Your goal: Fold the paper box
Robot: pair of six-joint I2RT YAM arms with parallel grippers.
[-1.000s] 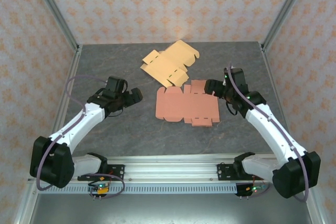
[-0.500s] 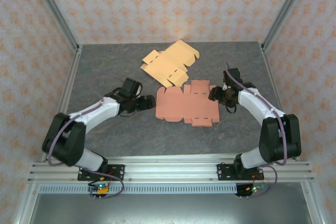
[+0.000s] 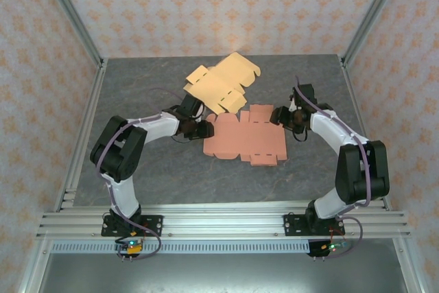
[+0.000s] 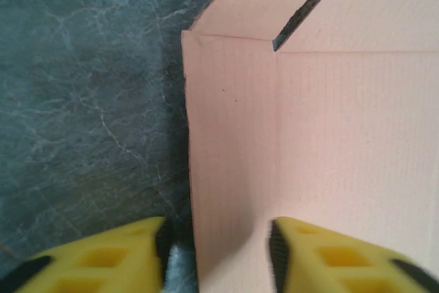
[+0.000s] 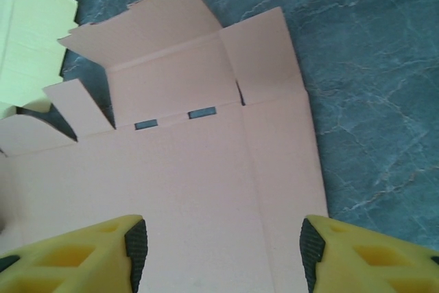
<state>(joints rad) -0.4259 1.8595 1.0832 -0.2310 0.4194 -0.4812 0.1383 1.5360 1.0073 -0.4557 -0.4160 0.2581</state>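
**K:** Grey stone-look table (image 3: 137,169), patterned walls around. Box location?

**M:** Pink box blank (image 3: 245,136) mid-table, flat, unfolded. Flaps out on all sides, two small slots along the far crease in the right wrist view. Yellow blank (image 3: 219,84) just beyond the pink blank's far-left corner, also flat. Can't tell if touching.

**K:** Left side?

**M:** Left gripper (image 3: 204,128) right at the pink blank's left edge, arm reaching in from the left. In the wrist view, fingers (image 4: 116,259) straddling that edge: one over bare table, the other over card. Jaws apart, clear gap between, not clamped on the card.

**K:** Right side?

**M:** Right gripper (image 3: 276,116) at the pink blank's right edge, by the far-right flap. In its wrist view, fingers (image 5: 75,259) low over the card, pointing across the pink blank towards the yellow one. Jaws spread wide, nothing pinched. Contact with card: can't tell.

**K:** Any fold started?

**M:** None visible. Pink blank lying open on the table, creases unbent.
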